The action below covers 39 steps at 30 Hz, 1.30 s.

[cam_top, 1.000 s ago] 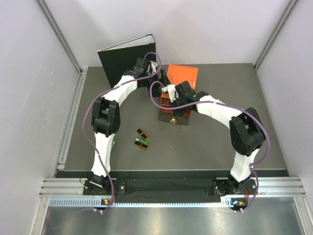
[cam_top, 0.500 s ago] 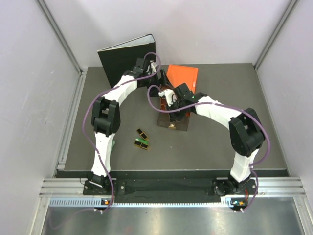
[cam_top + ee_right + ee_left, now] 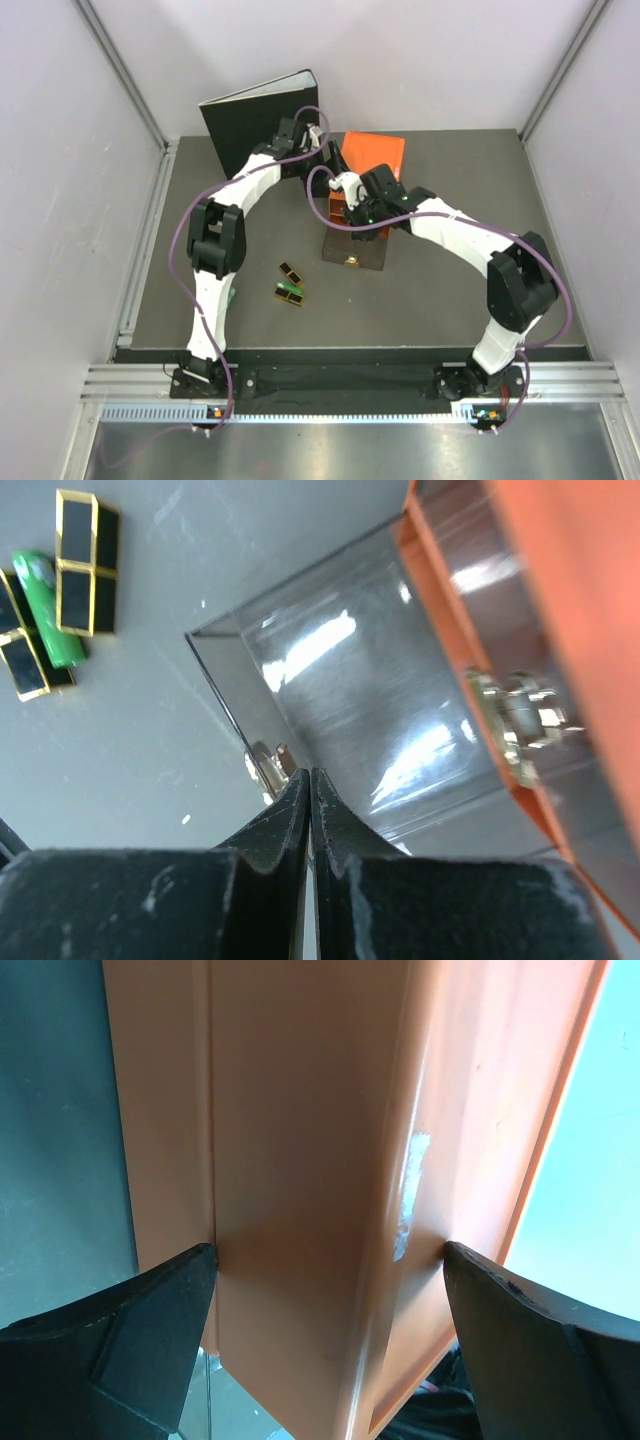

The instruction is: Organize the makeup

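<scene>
The makeup I can see lies loose on the grey table: a gold-edged black case [image 3: 290, 271] [image 3: 88, 565], and a green stick [image 3: 291, 293] [image 3: 45, 610] beside another black case [image 3: 20, 650]. The green stick is a tube. The orange drawer box [image 3: 378, 155] [image 3: 300, 1160] stands at the back. My left gripper [image 3: 322, 158] [image 3: 325, 1260] is open around the box's edge. A smoky clear drawer [image 3: 355, 255] [image 3: 350, 700] is pulled out in front of the box, and it looks empty. My right gripper [image 3: 352, 215] [image 3: 312, 775] hovers over the drawer, shut on nothing, its tips just right of the drawer's knob [image 3: 265, 765].
A black ring binder [image 3: 250, 120] stands open at the back left, behind the left arm. Another brass knob [image 3: 525, 715] shows on the box front above the open drawer. Grey walls close in the table on three sides.
The clear drawer has slid further out toward the near edge. My right gripper then rose a little. The left arm has stayed put.
</scene>
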Each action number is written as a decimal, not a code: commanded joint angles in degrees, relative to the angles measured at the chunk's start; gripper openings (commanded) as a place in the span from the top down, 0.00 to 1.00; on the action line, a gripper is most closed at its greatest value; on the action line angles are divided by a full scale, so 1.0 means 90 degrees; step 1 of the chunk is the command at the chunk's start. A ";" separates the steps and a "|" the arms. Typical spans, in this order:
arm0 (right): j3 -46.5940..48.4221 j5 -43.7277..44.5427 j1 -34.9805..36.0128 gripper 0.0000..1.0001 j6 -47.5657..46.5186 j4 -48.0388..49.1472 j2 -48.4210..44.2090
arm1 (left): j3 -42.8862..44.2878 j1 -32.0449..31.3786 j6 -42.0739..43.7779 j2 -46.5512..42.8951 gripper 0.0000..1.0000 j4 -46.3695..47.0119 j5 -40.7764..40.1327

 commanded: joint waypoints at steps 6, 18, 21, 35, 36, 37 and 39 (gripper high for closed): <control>0.0532 0.0113 0.0081 0.98 0.0035 0.0333 -0.0658 | 0.0298 0.0038 0.0351 -0.1051 0.01 0.0637 -0.0307; 0.0737 0.0073 0.0071 0.66 -0.0014 0.0186 -0.1117 | -0.1027 0.0038 0.1258 -0.2915 0.01 0.0091 -0.1087; 0.0825 0.0083 0.0071 0.58 -0.0014 0.0186 -0.1166 | -0.1428 0.0038 0.1649 -0.3442 0.01 -0.0514 -0.1750; 0.1030 -0.0102 0.0003 0.40 0.0182 0.0254 -0.1176 | -0.4894 0.0116 0.1670 -0.6314 0.01 -0.1745 -0.3645; 0.1030 -0.0112 -0.0007 0.39 0.0182 0.0254 -0.1186 | -0.5061 0.0116 0.1689 -0.6442 0.01 -0.1901 -0.3840; 0.1020 -0.0112 -0.0007 0.36 0.0191 0.0274 -0.1166 | -0.5189 0.0126 0.1650 -0.6540 0.01 -0.1990 -0.3987; 0.0953 -0.0112 -0.0007 0.30 0.0230 0.0342 -0.1176 | -0.5492 0.0155 0.1718 -0.6736 0.01 -0.2310 -0.4182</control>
